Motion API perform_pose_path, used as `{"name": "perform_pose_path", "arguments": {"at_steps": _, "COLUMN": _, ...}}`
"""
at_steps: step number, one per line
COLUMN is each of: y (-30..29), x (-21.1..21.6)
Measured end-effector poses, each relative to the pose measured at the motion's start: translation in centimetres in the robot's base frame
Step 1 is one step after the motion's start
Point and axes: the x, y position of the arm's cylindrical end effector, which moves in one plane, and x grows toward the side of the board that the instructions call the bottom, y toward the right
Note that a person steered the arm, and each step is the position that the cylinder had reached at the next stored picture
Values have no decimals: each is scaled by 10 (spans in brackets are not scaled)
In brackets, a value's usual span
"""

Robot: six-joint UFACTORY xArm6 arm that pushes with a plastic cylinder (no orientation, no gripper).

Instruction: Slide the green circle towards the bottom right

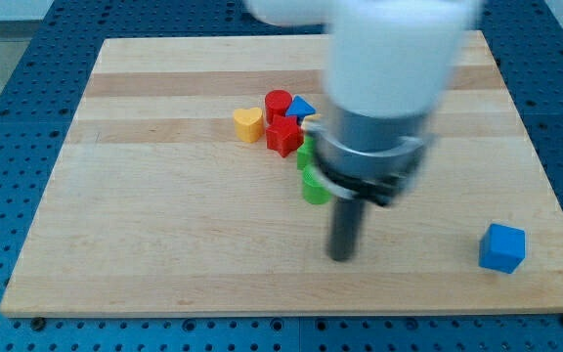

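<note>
Tip (pixel 342 256) set on counter (pixel 145 244) just below green circle (pixel 314 188), blue cube (pixel 502 247) well apart, no jaws fitted.

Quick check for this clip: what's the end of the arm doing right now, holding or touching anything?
No gripper: my tip rests on the board, holding nothing.
It sits just below and right of the green circle; contact cannot be told, since the arm hides part of the block.

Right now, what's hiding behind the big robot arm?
Behind the arm, the green circle peeks out at its left edge, with another green block and a yellow block partly covered. Anything further behind stays hidden.
</note>
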Motion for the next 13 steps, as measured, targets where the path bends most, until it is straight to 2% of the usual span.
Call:
{"name": "perform_pose_path", "arguments": {"at_steps": 1, "y": -66, "x": -73}}
{"name": "perform_pose_path", "arguments": {"at_steps": 2, "y": -66, "x": -108}}
{"name": "perform_pose_path", "arguments": {"at_steps": 5, "y": 64, "x": -73}}
{"name": "perform_pose_path", "arguments": {"at_steps": 6, "y": 88, "x": -65}}
{"name": "perform_pose_path", "arguments": {"at_steps": 8, "y": 70, "x": -60}}
{"name": "perform_pose_path", "arguments": {"at_steps": 9, "y": 54, "x": -37}}
{"name": "perform_pose_path", "arguments": {"at_steps": 10, "y": 78, "x": -23}}
{"name": "perform_pose_path", "arguments": {"at_steps": 11, "y": 92, "x": -23}}
{"name": "perform_pose_path", "arguments": {"at_steps": 12, "y": 81, "x": -32}}
{"name": "perform_pose_path", "arguments": {"at_steps": 13, "y": 83, "x": -53}}
